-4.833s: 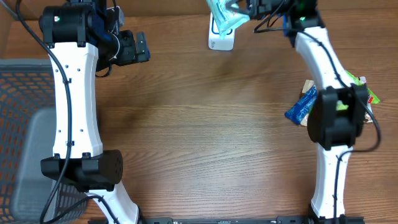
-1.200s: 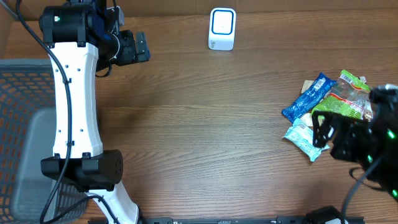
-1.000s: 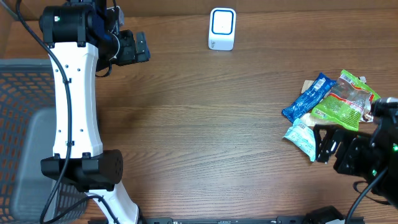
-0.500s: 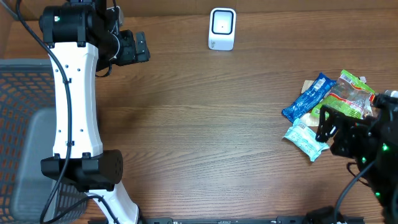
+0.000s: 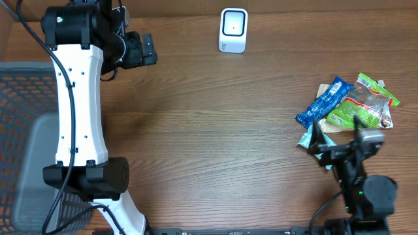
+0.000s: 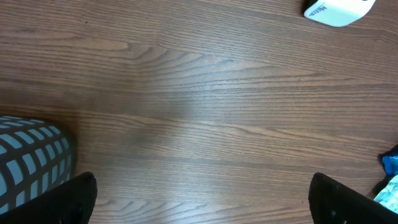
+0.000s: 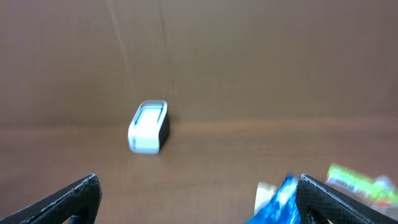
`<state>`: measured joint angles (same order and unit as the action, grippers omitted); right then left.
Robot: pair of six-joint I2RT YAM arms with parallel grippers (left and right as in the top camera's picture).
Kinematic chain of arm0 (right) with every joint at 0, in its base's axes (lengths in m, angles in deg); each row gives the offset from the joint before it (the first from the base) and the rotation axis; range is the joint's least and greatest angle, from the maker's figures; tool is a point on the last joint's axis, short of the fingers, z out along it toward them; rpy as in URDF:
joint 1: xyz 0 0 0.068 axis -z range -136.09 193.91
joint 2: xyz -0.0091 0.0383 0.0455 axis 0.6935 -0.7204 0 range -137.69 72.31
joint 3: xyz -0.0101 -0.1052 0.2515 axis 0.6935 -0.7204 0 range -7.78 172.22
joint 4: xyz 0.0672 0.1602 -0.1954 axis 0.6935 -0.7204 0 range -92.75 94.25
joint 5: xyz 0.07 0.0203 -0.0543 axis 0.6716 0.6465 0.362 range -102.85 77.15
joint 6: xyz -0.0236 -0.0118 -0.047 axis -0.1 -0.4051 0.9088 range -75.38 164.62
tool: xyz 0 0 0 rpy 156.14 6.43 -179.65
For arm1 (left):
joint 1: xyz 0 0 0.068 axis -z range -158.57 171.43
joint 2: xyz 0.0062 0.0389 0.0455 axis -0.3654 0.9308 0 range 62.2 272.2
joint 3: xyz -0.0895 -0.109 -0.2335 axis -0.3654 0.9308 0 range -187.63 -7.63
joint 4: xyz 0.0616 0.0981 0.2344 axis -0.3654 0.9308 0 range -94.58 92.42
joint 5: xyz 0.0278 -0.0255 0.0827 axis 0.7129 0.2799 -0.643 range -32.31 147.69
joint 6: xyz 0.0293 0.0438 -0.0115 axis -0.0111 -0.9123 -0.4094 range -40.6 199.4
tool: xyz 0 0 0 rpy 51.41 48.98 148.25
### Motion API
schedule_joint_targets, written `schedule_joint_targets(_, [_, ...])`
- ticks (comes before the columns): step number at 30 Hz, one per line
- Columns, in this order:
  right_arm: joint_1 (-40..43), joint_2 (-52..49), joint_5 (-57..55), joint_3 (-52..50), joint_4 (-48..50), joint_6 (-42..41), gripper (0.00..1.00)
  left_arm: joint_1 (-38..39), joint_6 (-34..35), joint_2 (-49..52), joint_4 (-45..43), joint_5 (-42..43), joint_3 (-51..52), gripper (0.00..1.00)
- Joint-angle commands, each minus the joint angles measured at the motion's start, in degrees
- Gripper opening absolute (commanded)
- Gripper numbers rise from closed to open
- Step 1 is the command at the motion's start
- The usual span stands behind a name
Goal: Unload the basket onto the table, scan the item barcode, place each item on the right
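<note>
Left claw [image 5: 151,49] was wide open and empty, up at the table's [image 5: 215,143] far-left. Right claw [image 5: 342,145] gaped empty too, right beside the snack packets [image 5: 346,104]. The scanner [image 5: 233,29] sat well apart from them.

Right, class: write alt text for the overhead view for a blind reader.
A barcode scanner stands at the far edge of the wooden table, snack packets piled at the right. The right arm sits by the pile; the left arm runs beside a mesh basket.

The white scanner [image 6: 339,9] is cropped at the left wrist view's top edge.
</note>
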<state>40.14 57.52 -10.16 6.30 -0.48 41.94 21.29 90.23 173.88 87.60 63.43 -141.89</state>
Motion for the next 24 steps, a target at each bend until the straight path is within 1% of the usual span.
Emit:
schedule_joint_targets(1, [0.35,4.70,2.97,-4.94,1.09,2.10,1.00,-0.22,0.79,0.20,0.13,0.00,-0.87,1.00])
schedule_joint_targets(9, [1.07,14.78,3.02,-12.11,1.05,2.08,1.00,-0.22,0.79,0.20,0.13,0.00,-0.87,1.00])
schedule_joint_targets(12, [1.07,14.64,3.69,-13.68,0.42,0.76,1.00,-0.22,0.79,0.20,0.13,0.00,-0.87,1.00])
schedule_joint_targets(15, [1.07,14.64,3.87,-13.64,0.63,-3.30,1.00,-0.22,0.79,0.20,0.13,0.00,-0.87,1.00])
schedule_joint_targets(24, [1.27,14.62,3.82,-13.64,0.61,-3.32,1.00,-0.22,0.79,0.20,0.13,0.00,-0.87,1.00])
